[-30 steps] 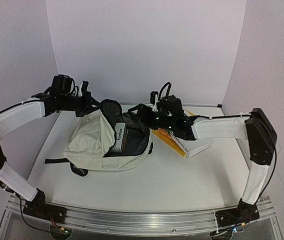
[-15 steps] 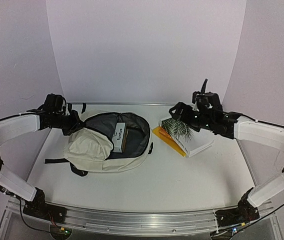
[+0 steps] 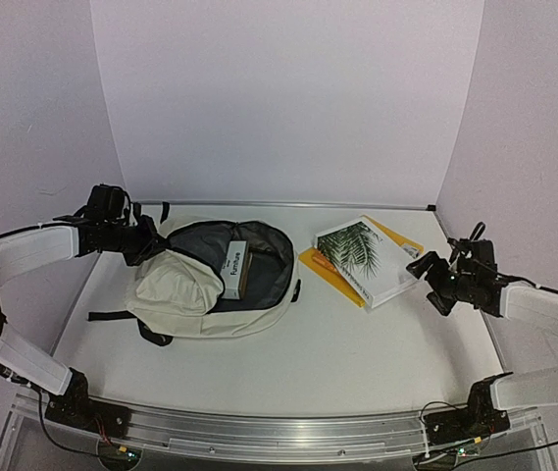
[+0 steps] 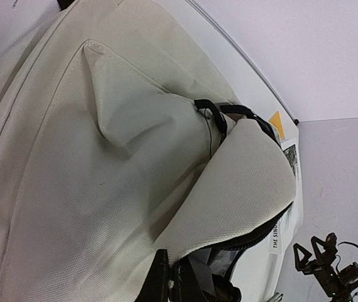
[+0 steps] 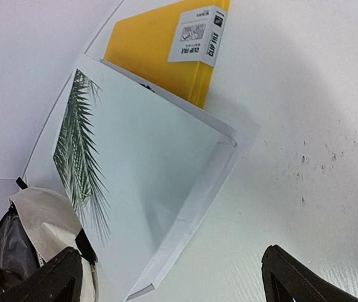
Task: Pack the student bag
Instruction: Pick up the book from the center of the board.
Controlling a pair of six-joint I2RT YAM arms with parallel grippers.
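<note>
The student bag lies on the table's left half, a cream backpack with its mouth open toward the right. A book marked "Furniture" sits inside against the dark lining. At the bag's upper left my left gripper is shut on the cream rim; in the left wrist view its black fingers pinch that fabric edge. My right gripper stands open and empty just right of a white palm-leaf book, with its fingers wide apart over bare table near the book's corner.
The white book rests on a yellow clip file, also in the right wrist view as the yellow file. Black straps trail from the bag toward the left. Walls close the table at back and sides.
My right arm has pulled out of the bag's mouth, swung right past the books and dropped low beside the white book, jaws spreading fully. My left gripper lowered slightly with the rim.
</note>
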